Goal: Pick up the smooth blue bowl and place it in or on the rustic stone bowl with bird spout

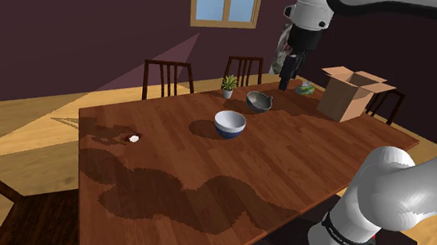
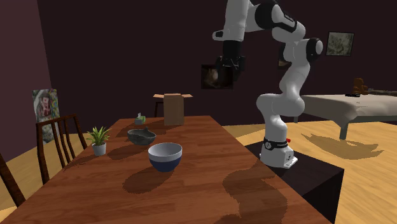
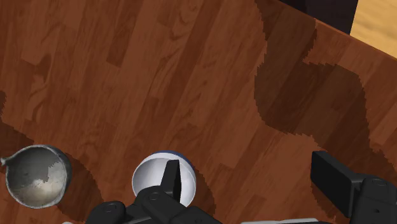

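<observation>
Blue bowl (image 1: 229, 124), white inside, sits upright on the wooden table (image 1: 166, 162), near the grey stone bowl (image 1: 258, 102) but not touching it. The black gripper (image 1: 285, 83) hangs high in the air off to one side of the stone bowl, its fingers spread wide, holding and touching nothing.

We log the setting as a home, a dining room. A wooden dining table (image 1: 310, 157) with wooden chairs (image 1: 169, 65) drawn up, a window (image 1: 225, 2), a framed picture (image 2: 340, 42) on dark walls, and a bed (image 2: 343, 107) beyond.
</observation>
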